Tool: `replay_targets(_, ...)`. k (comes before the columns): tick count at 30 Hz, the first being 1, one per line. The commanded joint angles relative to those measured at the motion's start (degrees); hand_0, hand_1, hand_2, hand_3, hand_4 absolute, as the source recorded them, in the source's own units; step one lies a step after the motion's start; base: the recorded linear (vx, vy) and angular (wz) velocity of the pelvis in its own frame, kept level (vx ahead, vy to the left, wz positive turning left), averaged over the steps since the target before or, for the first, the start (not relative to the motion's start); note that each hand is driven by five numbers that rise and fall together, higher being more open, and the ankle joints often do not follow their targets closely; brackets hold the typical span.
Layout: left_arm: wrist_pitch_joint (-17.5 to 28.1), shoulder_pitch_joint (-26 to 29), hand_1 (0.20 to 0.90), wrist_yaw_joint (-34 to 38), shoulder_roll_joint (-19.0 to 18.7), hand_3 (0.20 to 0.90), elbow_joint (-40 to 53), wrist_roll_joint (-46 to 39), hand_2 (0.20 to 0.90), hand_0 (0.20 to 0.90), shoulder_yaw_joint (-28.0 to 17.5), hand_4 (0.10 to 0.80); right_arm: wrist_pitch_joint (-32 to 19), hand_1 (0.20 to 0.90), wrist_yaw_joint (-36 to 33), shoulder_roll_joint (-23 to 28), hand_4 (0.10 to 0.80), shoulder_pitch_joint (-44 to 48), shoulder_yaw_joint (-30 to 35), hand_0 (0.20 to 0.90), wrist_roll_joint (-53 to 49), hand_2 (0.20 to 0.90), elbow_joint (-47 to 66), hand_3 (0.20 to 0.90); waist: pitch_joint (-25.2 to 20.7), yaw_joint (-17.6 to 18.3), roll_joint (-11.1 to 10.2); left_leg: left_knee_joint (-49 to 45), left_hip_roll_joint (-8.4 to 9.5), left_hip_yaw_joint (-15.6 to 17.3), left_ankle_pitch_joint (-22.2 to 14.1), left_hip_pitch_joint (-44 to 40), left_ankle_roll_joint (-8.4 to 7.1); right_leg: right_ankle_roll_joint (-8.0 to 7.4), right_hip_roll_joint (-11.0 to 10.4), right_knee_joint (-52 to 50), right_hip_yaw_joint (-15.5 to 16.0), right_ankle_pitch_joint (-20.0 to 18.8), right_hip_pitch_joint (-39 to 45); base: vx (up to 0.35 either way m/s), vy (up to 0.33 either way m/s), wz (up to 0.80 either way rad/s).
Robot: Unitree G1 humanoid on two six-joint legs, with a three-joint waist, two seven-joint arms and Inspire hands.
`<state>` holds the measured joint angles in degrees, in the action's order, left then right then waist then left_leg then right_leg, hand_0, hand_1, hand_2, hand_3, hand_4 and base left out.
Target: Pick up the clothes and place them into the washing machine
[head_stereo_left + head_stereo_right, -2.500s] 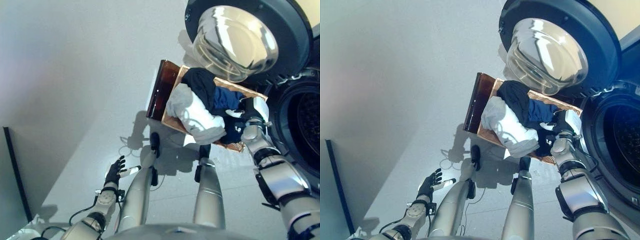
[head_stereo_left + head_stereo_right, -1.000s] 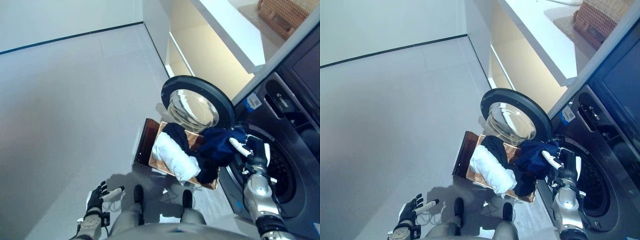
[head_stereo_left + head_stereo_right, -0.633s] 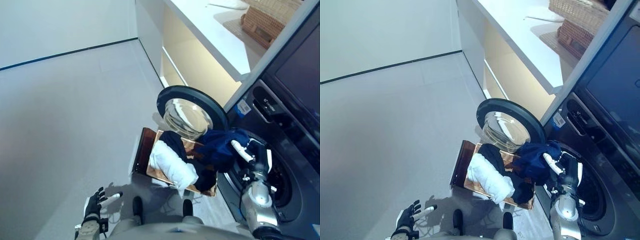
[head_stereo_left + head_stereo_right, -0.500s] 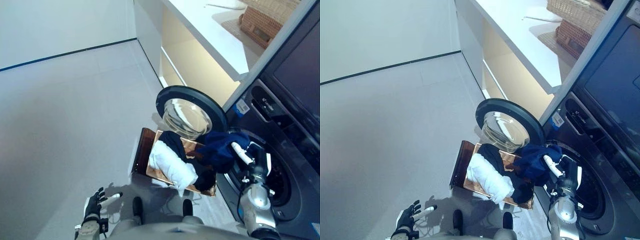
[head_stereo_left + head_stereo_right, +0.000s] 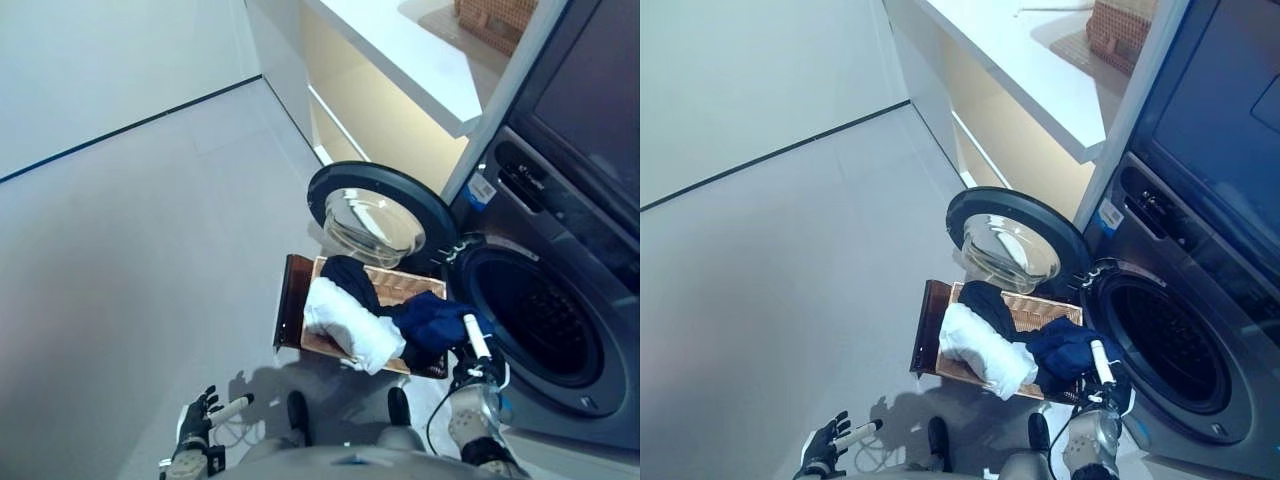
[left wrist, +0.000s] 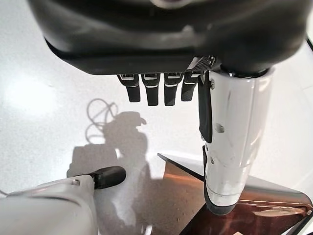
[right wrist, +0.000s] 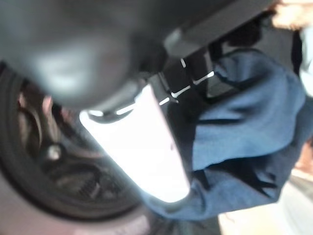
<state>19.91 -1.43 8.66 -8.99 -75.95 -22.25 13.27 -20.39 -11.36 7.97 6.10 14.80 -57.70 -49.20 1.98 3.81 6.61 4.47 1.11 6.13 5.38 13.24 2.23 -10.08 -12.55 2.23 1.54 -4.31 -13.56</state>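
Three garments matter at this moment, and only one is off the pile. The right hand (image 5: 474, 362) has its fingers and white-covered thumb curled on the navy garment (image 5: 432, 322), as the right wrist view shows, with the blue cloth bunched against the palm. That garment hangs just beside the round opening of the washing machine (image 5: 560, 330), on the side toward the basket (image 5: 292, 302), and has not yet passed the rim of the drum (image 5: 535, 322). Its trailing end appears to lie across the basket's corner, touching the dark garment (image 5: 352, 277) there.

One risk is a snag: if the loose tail is tangled with the dark garment or caught on the basket's edge, carrying it toward the washing machine could drag other clothes out onto the floor or tip the basket. Another is the rim: a drooping fold may catch on the lip of the opening and leave part of the cloth hanging outside. The hold itself looks like a bunch of fabric rather than a firm wrap, so the garment could slide out before it is inside the drum.

The white garment (image 5: 350, 325) lies in the basket, on the side away from the washing machine. The door (image 5: 376, 218) stands wide open, beyond the basket. The left hand (image 5: 203, 419) hangs well apart from the washing machine, fingers straight and spread, holding nothing.
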Motion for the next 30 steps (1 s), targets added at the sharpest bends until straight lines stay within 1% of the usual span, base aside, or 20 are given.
replay_targets(1, 0.8, 3.5, 0.9, 0.4, -1.1, 0.9, -1.0, -1.0, 0.9, 0.9, 1.9, 0.8, -7.2, 0.2, -0.5, 4.9, 0.3, 11.1, 4.2, 0.2, -6.1, 0.2, -0.7, 0.2, 2.1, -1.6, -0.6, -7.3, 0.06, -1.8, -5.8, 2.8, -3.42, 2.96, -0.5, -1.8, -1.1, -2.2, -4.4, -0.011, -0.021, -0.03)
replay_targets(5, 0.8, 4.0, 0.9, 0.2, -0.5, 0.9, -0.3, -1.4, 0.9, 0.9, 4.2, 0.8, -7.8, 0.2, -2.6, 9.7, 0.3, 18.0, 7.4, 0.2, -8.8, 0.2, -5.8, 0.2, 2.8, -2.2, 1.3, -6.1, 0.13, -1.7, -4.8, 3.9, -3.69, 3.24, -0.5, -2.0, -1.5, -2.5, -6.1, 0.005, -0.033, -0.01)
replay_targets(8, 0.8, 4.0, 0.9, 0.0, -0.1, 0.9, 0.3, -1.5, 0.9, 0.9, 5.5, 0.8, -8.8, 0.2, -3.7, 13.4, 0.3, 22.0, 9.7, 0.2, -10.9, 0.2, -9.1, 0.2, 2.9, -2.7, 2.2, -5.0, 0.01, -1.7, -4.0, 4.4, -4.03, 3.45, -0.2, -1.8, -1.5, -2.5, -6.9, 0.02, -0.058, 0.0)
replay_targets(12, 0.5, 4.0, 0.9, 0.0, 0.4, 0.9, 0.6, -1.7, 0.9, 0.9, 7.8, 0.8, -11.8, 0.2, -6.9, 19.5, 0.3, 28.0, 14.0, 0.2, -14.6, 0.2, -12.7, 0.2, 3.0, -3.1, 3.9, -3.6, -0.07, -1.7, -3.2, 5.3, -4.28, 3.71, 0.2, -1.7, -2.0, -2.5, -8.5, 0.022, -0.045, -0.02)
replay_targets(17, 0.0, 4.0, 0.9, 0.3, 0.8, 0.9, 0.6, -1.2, 0.9, 0.9, 9.5, 0.8, -13.0, 0.2, -11.5, 25.5, 0.3, 30.8, 16.7, 0.2, -14.4, 0.2, -15.9, 0.2, 2.7, -3.1, 5.4, -3.0, 0.03, -1.5, -2.7, 5.8, -4.63, 3.75, 0.3, -1.7, -2.6, -2.5, -9.6, 0.007, -0.006, -0.01)
replay_targets(20, 0.0, 3.8, 0.9, 0.7, 0.8, 0.9, 1.1, -0.9, 0.9, 0.9, 10.1, 0.8, -12.8, 0.2, -14.3, 31.0, 0.3, 32.4, 17.5, 0.2, -12.4, 0.2, -17.8, 0.2, 2.7, -3.2, 6.5, -2.6, 0.34, -1.5, -2.5, 6.1, -4.85, 3.79, 0.2, -2.1, -2.9, -2.3, -10.5, 0.0, 0.0, 0.0)
replay_targets(21, 0.0, 3.9, 0.9, 0.8, 0.6, 0.9, 1.3, -0.5, 0.9, 0.9, 10.0, 0.8, -12.1, 0.2, -14.9, 33.7, 0.3, 32.9, 17.7, 0.2, -11.3, 0.2, -18.5, 0.2, 2.8, -3.2, 6.9, -2.6, 0.45, -1.4, -2.4, 6.3, -4.93, 3.8, 0.1, -2.5, -3.0, -2.3, -10.9, 0.0, 0.0, 0.0)
replay_targets(25, 0.6, 4.4, 0.9, 1.4, 0.0, 0.9, 2.4, 0.0, 0.9, 0.9, 10.8, 0.8, -10.2, 0.2, -16.7, 41.0, 0.3, 36.4, 14.5, 0.2, -5.2, 0.2, -19.0, 0.2, 4.3, -3.4, 8.8, -2.6, 1.05, -1.1, -1.8, 7.9, -5.07, 4.07, -0.2, -4.6, -4.1, -1.9, -14.0, -0.058, 0.006, 0.03)
replay_targets(26, 1.0, 4.5, 0.9, 1.7, -0.2, 0.9, 2.6, 0.2, 0.9, 0.9, 11.4, 0.8, -9.3, 0.2, -17.8, 42.7, 0.3, 37.9, 11.8, 0.2, -1.6, 0.2, -19.4, 0.2, 5.0, -3.6, 9.3, -2.5, 1.2, -1.0, -1.8, 8.4, -5.1, 4.13, -0.1, -5.7, -4.6, -1.4, -15.4, -0.098, 0.0, -0.03)
replay_targets(30, 1.6, 5.3, 0.9, 2.1, -0.5, 0.9, 3.1, 0.9, 0.9, 0.9, 12.5, 0.8, -7.6, 0.2, -19.0, 47.6, 0.3, 43.0, 6.5, 0.2, 4.4, 0.2, -19.7, 0.2, 6.7, -3.7, 10.5, -2.0, 1.05, 0.0, -0.6, 11.0, -5.23, 4.58, 0.5, -7.8, -6.3, -1.5, -20.3, -0.067, -0.019, -0.11)
